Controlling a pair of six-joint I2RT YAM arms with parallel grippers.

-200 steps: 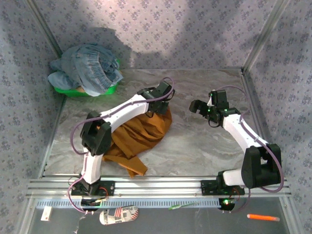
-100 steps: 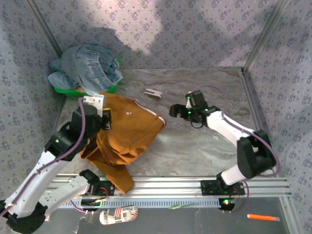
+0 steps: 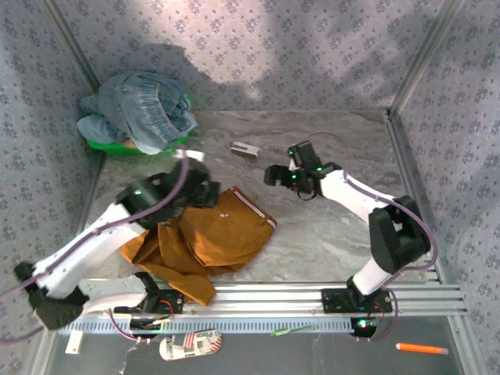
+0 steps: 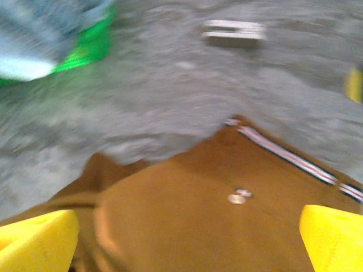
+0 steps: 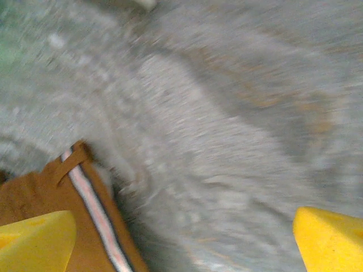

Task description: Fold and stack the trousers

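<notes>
The trousers (image 3: 223,234) are plain ochre-orange; their waistband (image 4: 283,153) is white with dark stripes. My left fingers (image 4: 34,241) are yellow. The table (image 3: 328,234) is grey marble. At ten o'clock the tray (image 3: 105,145) is green, the denim (image 3: 144,109) faded blue. The walls (image 3: 312,55) are lilac-grey with small flowers.

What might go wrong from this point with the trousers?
1. The trousers lie bunched, with one leg trailing onto the front rail; a pull may snag it there.
2. The right gripper, fingers open, hangs mostly over bare table beside the waistband corner; closing here would likely miss the cloth.
3. A small grey object lies near the waistband and might get swept along.
</notes>
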